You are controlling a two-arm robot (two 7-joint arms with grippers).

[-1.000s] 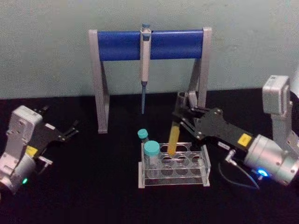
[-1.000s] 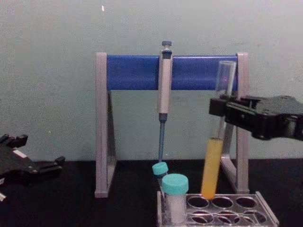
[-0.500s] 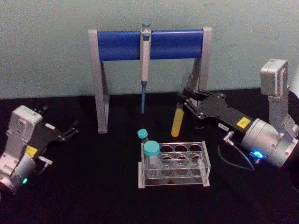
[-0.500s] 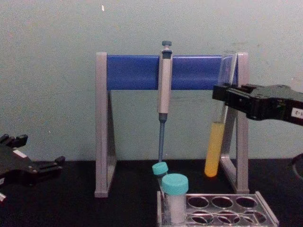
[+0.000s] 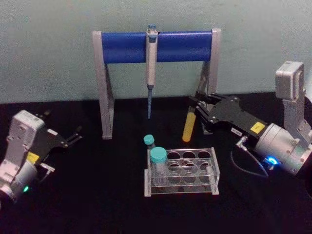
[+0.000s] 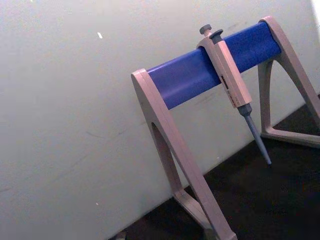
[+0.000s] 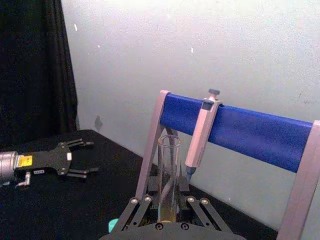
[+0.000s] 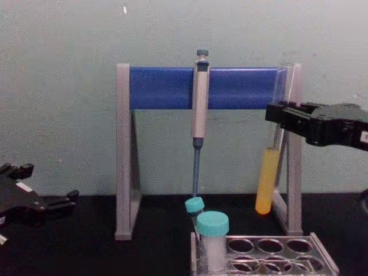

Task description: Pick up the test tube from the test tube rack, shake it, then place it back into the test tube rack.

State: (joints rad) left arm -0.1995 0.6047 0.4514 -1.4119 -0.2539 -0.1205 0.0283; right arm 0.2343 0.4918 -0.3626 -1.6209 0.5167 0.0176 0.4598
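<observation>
While the right arm does all the work, the left gripper [image 5: 74,135] sits parked way out at 9 o'clock from the rack [image 5: 185,187], jaws apart, same spot as a second ago. You can see its spread fingers [image 7: 85,144] from the right wrist view too.

Moving right, the stand [image 5: 126,47] and the pipette [image 5: 151,58] hanging off its bar haven't budged. Neither have the two vials [image 5: 157,156] at the rack's left end.

Now the actual change: the tube [image 5: 188,127] is out of the rack. A second ago its bottom was right at a back-row hole; half a second ago it was already clear. Now it hangs in the air at about 12 o'clock from the rack, well apart from it and just in front of the stand's right leg. It leans a bit, top toward 1 o'clock, yellow liquid in the lower part. From the chest view the tube [image 8: 265,181] has slid right, and its top now overlaps the bar's right end.

The right gripper [image 5: 197,108] reaches in from 3 o'clock, jaws clamped on the tube's clear upper part, above the liquid.
</observation>
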